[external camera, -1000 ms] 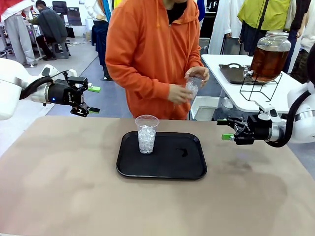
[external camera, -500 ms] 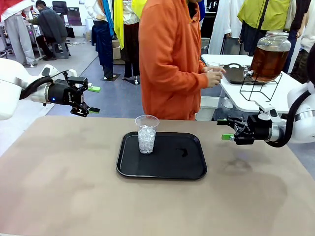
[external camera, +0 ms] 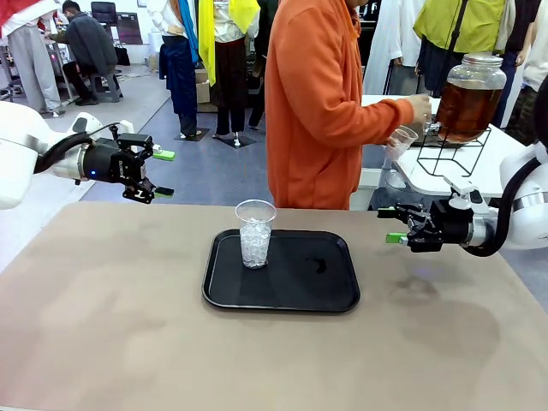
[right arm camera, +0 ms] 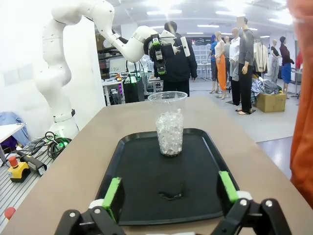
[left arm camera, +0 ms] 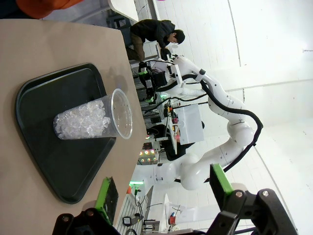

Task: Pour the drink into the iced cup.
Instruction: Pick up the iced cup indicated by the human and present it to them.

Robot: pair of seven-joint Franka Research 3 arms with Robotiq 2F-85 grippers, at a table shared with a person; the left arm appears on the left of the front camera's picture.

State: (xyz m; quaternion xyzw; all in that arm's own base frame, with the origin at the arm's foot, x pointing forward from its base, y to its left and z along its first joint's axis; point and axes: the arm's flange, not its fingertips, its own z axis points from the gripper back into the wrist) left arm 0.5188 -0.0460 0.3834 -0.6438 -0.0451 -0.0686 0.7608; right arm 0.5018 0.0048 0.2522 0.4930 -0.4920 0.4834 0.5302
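While the ice-filled clear plastic cup stands on the black rectangular tray, the left gripper and right gripper flank it, both open; the amber-brown drink fills a round glass jar beyond the tray's right.

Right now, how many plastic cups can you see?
2. One cup with ice stands on the black tray; a second cup is held by the person beside the glass dispenser jar. Others may be hidden.

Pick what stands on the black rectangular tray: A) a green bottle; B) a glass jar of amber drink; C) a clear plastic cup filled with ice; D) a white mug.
C: the clear plastic cup filled with ice stands upright on the black rectangular tray.
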